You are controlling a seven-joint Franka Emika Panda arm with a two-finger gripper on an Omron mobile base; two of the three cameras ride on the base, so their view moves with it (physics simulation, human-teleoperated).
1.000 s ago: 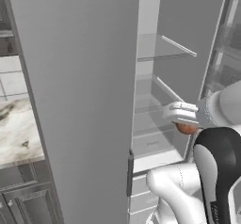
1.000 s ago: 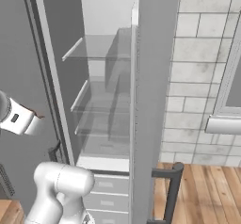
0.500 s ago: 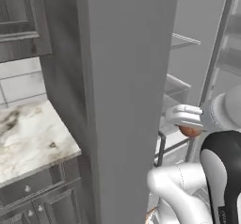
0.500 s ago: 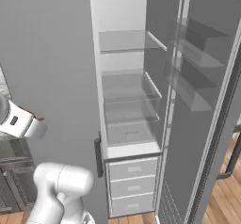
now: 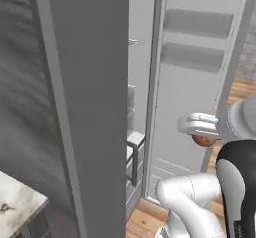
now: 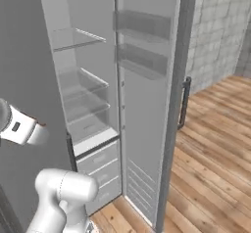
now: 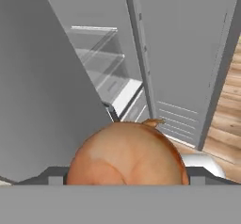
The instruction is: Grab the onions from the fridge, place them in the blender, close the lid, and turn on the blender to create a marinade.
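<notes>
- One onion, reddish-brown, seen close in the hand view.
- One fridge, grey, standing open.
- One open fridge door, with two door bins on its inner face.
- Three pale shelves inside the fridge, as far as I can count.
- Three drawers below the shelves.
- Two dark door handles.

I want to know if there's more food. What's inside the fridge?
The fridge stands open, with pale bare shelves and drawers below. What the drawers hold is hidden. One onion sits in the gripper, outside the fridge.
</notes>
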